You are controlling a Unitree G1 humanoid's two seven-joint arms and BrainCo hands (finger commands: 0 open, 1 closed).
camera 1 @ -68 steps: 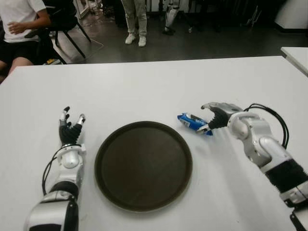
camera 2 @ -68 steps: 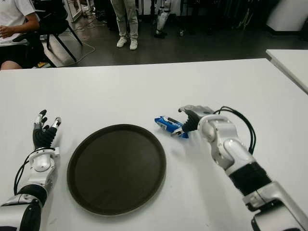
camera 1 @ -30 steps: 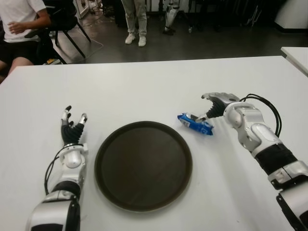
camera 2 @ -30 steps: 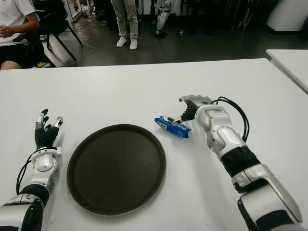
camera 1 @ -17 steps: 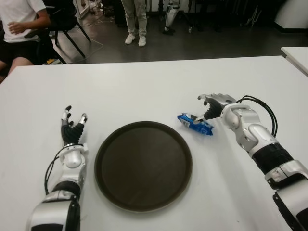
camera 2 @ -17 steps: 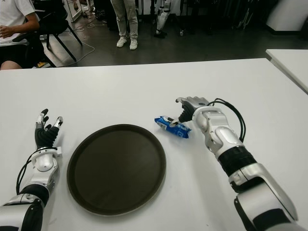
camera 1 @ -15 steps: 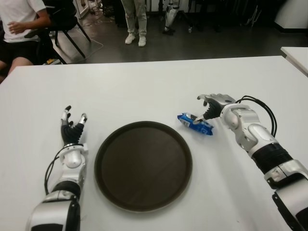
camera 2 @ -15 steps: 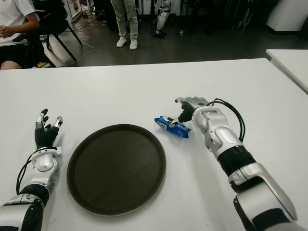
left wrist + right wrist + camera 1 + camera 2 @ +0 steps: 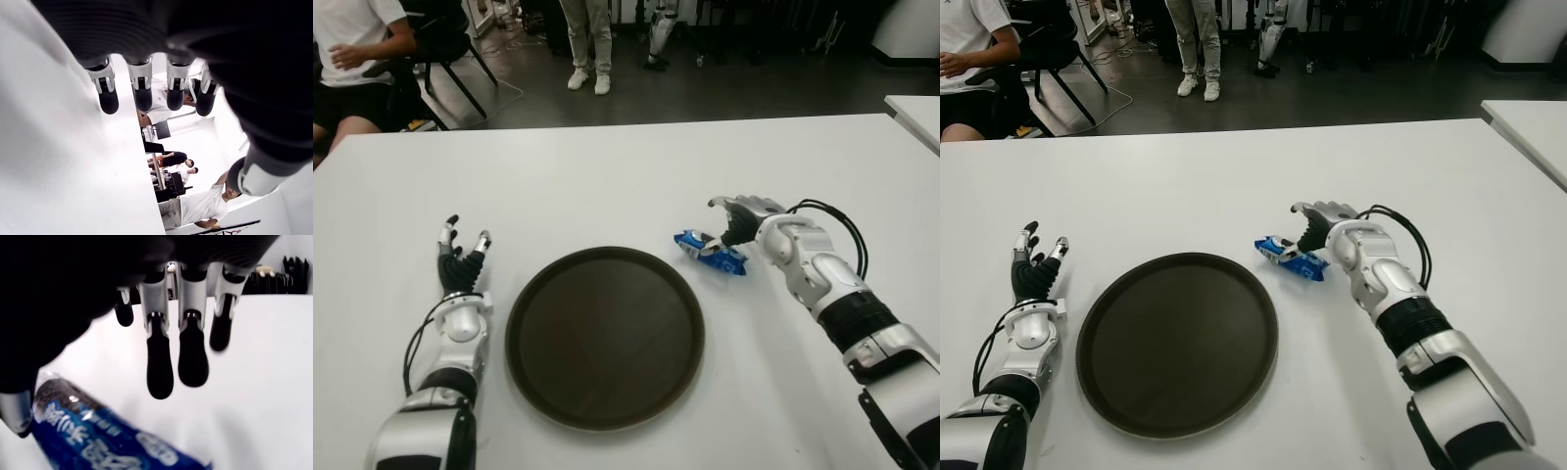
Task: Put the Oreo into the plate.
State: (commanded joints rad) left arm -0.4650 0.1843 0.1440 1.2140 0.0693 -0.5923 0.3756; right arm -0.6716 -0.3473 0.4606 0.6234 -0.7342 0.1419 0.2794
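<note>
The Oreo pack, a blue wrapper, lies flat on the white table just right of the dark round plate. My right hand is at the pack's far right end, fingers arched over it. In the right wrist view its fingers hang straight above the Oreo pack with a gap below them, and nothing is grasped. The plate holds nothing. My left hand shows left of the plate, its fingers spread and holding nothing.
A person sits on a chair beyond the table's far left corner. Another person's legs stand behind the far edge. A second white table shows at the far right.
My right hand has slid left, coming over the far end of the Oreo pack. The pack, the plate and my left hand have stayed where they were.
</note>
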